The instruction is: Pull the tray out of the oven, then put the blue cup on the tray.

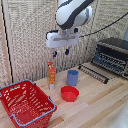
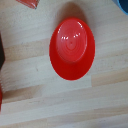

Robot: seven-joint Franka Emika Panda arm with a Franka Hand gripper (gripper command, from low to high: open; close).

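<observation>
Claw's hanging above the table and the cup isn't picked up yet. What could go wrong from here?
The wrist view is centred on the red bowl, not the blue cup, so a straight descent could land on the wrong thing. The orange box stands close beside the cup and could get knocked over. The tray is thin bars, so the cup may sit unsteadily.

Quick count for you: one oven (image 1: 113, 56) at the exterior view's right, and one tray (image 1: 93, 73) of dark bars lying in front of it. One blue cup (image 1: 73, 77) standing on the counter (image 1: 100, 102). One red bowl (image 1: 69, 93) just beside the cup, and that same single bowl (image 2: 72, 48) fills your wrist view. One red mesh basket (image 1: 26, 103) at the exterior view's left. One orange box (image 1: 51, 75) upright. You've got one arm overhead, with two fingers (image 1: 66, 51) hanging down.
</observation>
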